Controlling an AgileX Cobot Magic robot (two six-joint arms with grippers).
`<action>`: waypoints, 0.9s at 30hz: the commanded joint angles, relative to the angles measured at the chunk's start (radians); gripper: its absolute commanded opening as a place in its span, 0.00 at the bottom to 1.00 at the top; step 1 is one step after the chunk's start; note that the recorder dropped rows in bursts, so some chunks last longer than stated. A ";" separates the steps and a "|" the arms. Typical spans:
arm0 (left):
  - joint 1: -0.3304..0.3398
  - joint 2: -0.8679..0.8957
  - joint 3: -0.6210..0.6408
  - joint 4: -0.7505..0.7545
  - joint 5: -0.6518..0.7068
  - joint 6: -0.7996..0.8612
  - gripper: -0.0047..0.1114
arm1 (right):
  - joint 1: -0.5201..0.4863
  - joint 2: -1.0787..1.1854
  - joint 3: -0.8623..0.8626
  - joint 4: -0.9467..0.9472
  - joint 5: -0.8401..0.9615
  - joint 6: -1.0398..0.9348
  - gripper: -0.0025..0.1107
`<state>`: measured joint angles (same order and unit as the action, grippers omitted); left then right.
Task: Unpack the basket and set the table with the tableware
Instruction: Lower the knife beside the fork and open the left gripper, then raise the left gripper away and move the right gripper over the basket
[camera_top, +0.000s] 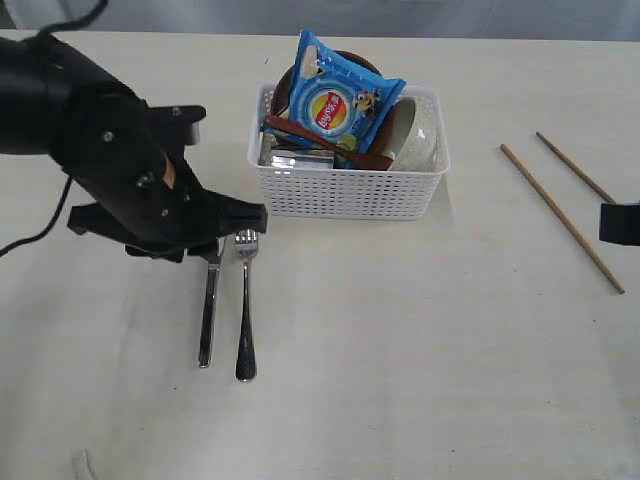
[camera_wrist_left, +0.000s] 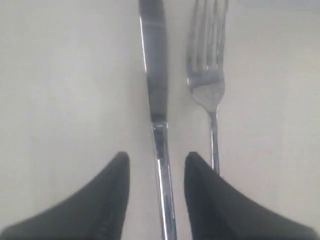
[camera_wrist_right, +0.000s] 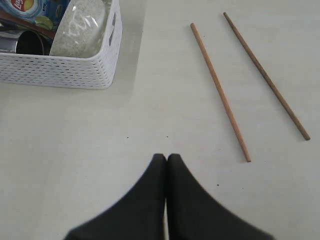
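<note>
The table (camera_top: 420, 370) is wide and mostly bare, with the basket (camera_top: 345, 195) standing at its far middle. Inside the basket a blue chip bag (camera_top: 338, 100) lies on top; under and beside it are the cream bowl (camera_top: 415, 135), a brown plate (camera_top: 284, 92), the wooden spoon (camera_top: 320, 140) and the steel cup (camera_wrist_right: 29, 44). Two chopsticks (camera_top: 560, 215) lie on the right side, apart from each other and not parallel. The knife (camera_top: 208, 310) and the fork (camera_top: 246, 310) lie side by side in front of the basket's left corner.

The left gripper (camera_wrist_left: 156, 159) is low over the knife with its jaws parted, one finger on each side of the handle, and it seems to hold nothing. The right gripper (camera_wrist_right: 166, 157) rests closed and empty, near the chopsticks.

I judge that the step in hand is setting down the knife. The left gripper's fingers are already clear above the fork, so a sideways move won't push it.

For room, the basket wall is near the left arm, so lift before turning. The space between the fork and the chopsticks is free for the bowl and the plate. The bag probably has to come off first.
</note>
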<state>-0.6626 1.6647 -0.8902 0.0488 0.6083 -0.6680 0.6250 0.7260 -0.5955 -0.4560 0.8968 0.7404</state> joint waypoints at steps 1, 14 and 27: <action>-0.006 -0.139 -0.001 0.136 0.040 -0.039 0.14 | -0.003 -0.004 0.004 0.002 -0.009 -0.008 0.02; 0.211 -0.455 -0.003 0.214 0.183 0.218 0.04 | -0.003 0.065 0.004 0.002 -0.080 -0.058 0.02; 0.282 -0.408 0.037 -0.049 0.034 0.451 0.04 | -0.007 0.378 -0.328 -0.013 -0.070 -0.194 0.02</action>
<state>-0.3863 1.2366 -0.8624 0.0074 0.6482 -0.2174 0.6232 1.0525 -0.8198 -0.4421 0.7893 0.5863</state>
